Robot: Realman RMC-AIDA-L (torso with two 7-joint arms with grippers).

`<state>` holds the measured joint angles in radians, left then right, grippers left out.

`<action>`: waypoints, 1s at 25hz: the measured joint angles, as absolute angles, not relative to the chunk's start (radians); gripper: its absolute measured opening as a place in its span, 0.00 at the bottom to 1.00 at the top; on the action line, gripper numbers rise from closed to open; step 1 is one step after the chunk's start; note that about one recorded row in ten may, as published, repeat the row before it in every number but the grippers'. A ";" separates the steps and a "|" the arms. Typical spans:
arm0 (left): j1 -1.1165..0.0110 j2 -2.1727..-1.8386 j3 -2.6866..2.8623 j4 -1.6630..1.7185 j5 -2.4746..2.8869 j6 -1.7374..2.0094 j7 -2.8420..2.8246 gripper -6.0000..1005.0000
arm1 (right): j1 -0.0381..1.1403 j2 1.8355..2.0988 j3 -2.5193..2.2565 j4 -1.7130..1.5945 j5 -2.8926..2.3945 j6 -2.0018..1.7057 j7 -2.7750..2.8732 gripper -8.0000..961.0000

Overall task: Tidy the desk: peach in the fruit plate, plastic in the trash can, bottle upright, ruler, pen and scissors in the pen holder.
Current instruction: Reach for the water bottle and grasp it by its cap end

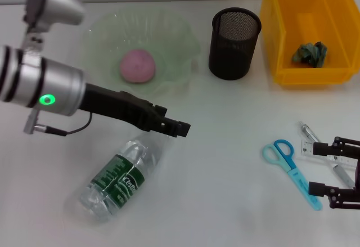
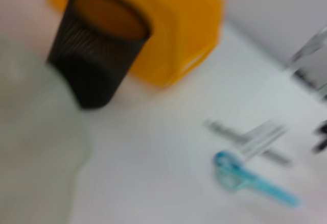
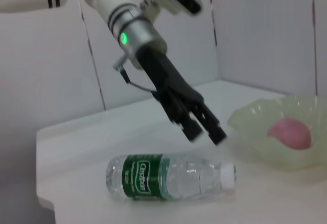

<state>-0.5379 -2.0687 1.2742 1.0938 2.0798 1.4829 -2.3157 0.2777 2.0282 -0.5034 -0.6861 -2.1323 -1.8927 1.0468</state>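
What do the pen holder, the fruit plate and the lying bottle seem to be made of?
The pen holder looks like black metal mesh, matte: fine holes show in its wall. The fruit plate seems to be pale green translucent plastic or glass with a wavy rim; which one is unclear. The bottle appears to be clear thin plastic, glossy, with a green label and a white cap.

Bottle (image 1: pixel 117 178) green label: brand lettering, roughly "Cestbon"; nothing else readable.

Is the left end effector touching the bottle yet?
Apart. The right wrist view shows the left end effector open above the lying bottle, with bare tabletop visible between them.
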 joint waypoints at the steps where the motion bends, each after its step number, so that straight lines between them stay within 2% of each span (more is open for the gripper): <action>1: -0.546 -2.068 1.292 1.098 2.098 1.468 -2.341 0.82 | 0.278 2.027 -0.490 -0.667 -2.132 -1.896 1.026 0.82; 6: -0.615 -2.075 1.420 1.095 2.271 1.347 -2.539 0.82 | 0.280 2.033 -0.474 -0.642 -2.133 -1.904 0.991 0.82; 25: -0.600 -2.079 1.667 1.138 2.362 1.248 -2.621 0.81 | 0.293 2.038 -0.448 -0.619 -2.133 -1.894 0.956 0.82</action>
<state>-0.6001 -2.0787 1.6669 1.1384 2.3621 1.2483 -2.6209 0.2931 2.0379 -0.4480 -0.6185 -2.1331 -1.8941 0.9558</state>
